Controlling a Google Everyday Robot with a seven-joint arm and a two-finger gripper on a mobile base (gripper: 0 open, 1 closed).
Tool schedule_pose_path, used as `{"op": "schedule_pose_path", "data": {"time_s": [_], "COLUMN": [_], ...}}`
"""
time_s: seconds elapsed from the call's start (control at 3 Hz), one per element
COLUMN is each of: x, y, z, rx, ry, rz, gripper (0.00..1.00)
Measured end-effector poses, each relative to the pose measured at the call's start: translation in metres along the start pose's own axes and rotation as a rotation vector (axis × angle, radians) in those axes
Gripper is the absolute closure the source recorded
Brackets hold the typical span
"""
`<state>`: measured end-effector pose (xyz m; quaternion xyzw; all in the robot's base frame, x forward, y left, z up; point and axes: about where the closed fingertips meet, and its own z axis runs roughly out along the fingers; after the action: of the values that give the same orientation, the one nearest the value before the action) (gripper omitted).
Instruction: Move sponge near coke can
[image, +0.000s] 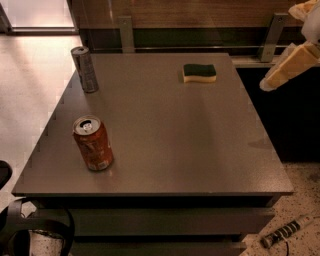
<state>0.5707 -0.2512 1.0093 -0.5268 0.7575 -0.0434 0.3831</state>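
Observation:
The sponge, dark green on top with a yellow base, lies flat on the far right part of the grey table. The coke can, squat and red-orange with a silver top, stands upright near the table's front left corner. My gripper is a cream-coloured shape at the right edge of the view. It hangs in the air beyond the table's right edge, to the right of the sponge and apart from it. It holds nothing that I can see.
A taller, slim grey-silver can stands at the table's far left. A low rail with metal posts runs behind the table. A striped tool lies on the speckled floor at the front right. Dark cabling sits at the front left.

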Motion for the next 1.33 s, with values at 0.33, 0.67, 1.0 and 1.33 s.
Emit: {"op": "schedule_pose_path", "data": {"time_s": [0.33,0.67,1.0,1.33], "x": [-0.010,-0.009,-0.009,-0.007], "y": [-0.038,-0.058,-0.058,-0.058], "z": [0.043,0.091,0.091,0.117], "rx": [-0.004,-0.082,-0.082,-0.099], "ry": [-0.156,-0.297,-0.297,-0.308], "rz": [0.091,0.229,0.229,0.265], "gripper": [0.00,0.00,0.00,0.00]}}
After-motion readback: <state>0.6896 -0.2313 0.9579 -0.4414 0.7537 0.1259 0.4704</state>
